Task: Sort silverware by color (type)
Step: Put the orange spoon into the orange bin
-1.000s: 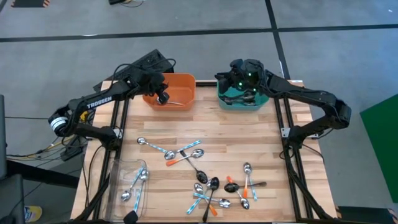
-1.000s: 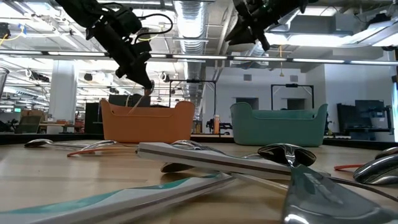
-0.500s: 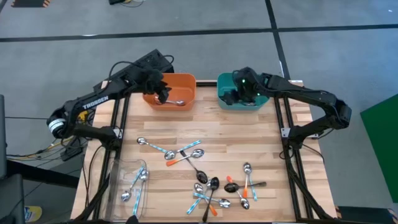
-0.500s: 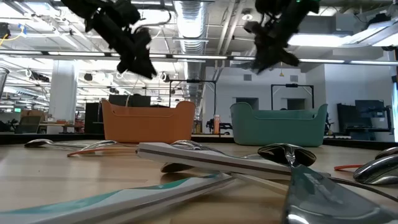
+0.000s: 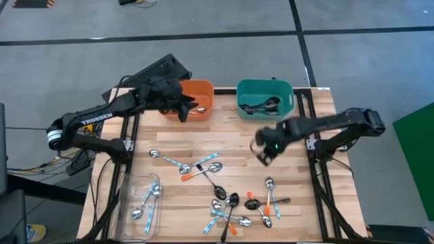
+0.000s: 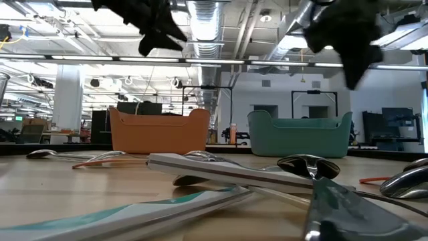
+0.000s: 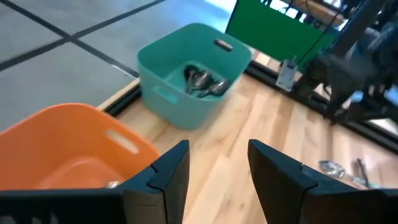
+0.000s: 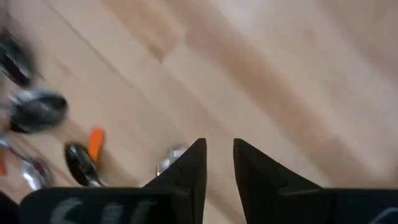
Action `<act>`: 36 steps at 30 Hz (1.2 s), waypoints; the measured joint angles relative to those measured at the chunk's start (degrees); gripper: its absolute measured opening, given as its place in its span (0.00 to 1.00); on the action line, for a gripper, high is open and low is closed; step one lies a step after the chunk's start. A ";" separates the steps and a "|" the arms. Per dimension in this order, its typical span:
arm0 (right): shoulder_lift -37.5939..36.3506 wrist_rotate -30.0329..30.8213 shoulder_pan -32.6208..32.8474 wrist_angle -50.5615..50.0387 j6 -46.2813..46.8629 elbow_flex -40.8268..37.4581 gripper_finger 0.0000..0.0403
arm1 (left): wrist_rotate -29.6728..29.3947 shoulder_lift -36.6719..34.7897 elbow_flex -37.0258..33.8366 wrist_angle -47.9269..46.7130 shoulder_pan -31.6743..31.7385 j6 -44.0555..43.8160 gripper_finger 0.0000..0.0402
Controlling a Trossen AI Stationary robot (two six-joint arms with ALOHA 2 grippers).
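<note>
the right gripper is held empty, fingers parted, above bare wood. the loose spoons lie just ahead of it toward the near edge, closer to it than to the left gripper, also parted, at the orange bin.

The only legible marking is the white brand lettering "TROSSEN" printed along the dark link of the left arm in the high view.
</note>
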 joint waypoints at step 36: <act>17.86 -0.22 30.65 40.47 46.61 -15.14 0.40 | -23.13 -3.36 0.02 -5.09 -35.20 -21.59 0.37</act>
